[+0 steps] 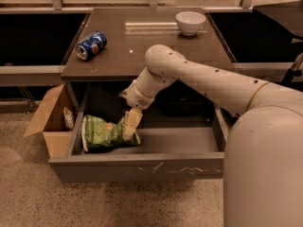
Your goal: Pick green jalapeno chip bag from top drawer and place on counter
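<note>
**Gripper down in the drawer, at the bag's right end**

We see the top drawer (142, 167) pulled out under the counter surface (142, 46), its scratched grey front panel facing the camera. The green jalapeno chip bag (102, 132) lies flat in the drawer's left part, crinkled, with its long side running left to right.

The arm (203, 82) comes in from the right, passes in front of the surface's front edge and angles down into the drawer. The gripper (131, 123) points downward at the bag's right end, overlapping it in this view. Jaws: we cannot tell whether they are spread or clamped on the foil, and we can't confirm contact.

On the surface we have a blue soda can (91, 45) lying on its side at the left and a white bowl (190, 22) upright at the back right, well apart.

A brown cardboard box (49, 119) sits on the floor just left of the drawer, flaps up, with a small pale packet (69, 118) inside.
</note>
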Robot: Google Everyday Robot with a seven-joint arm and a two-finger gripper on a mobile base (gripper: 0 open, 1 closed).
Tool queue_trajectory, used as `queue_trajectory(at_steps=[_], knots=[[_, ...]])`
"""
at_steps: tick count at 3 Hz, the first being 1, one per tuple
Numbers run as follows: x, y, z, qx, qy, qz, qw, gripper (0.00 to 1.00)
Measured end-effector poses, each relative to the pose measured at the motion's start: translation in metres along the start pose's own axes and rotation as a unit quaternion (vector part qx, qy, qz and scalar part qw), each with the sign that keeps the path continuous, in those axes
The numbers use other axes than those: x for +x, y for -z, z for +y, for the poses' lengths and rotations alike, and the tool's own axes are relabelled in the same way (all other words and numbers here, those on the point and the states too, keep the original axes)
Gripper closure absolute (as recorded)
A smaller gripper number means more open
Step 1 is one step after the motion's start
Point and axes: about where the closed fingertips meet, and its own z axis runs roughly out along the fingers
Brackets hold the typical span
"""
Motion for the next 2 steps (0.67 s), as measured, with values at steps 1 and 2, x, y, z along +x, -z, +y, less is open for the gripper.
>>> queue_trajectory(at_steps=[1, 2], knots=[[-0.001, -0.026, -0.011, -0.005, 0.012, 0.016, 0.9998, 0.00], [0.001, -0.058, -0.017, -0.020, 0.017, 0.028, 0.9993, 0.00]])
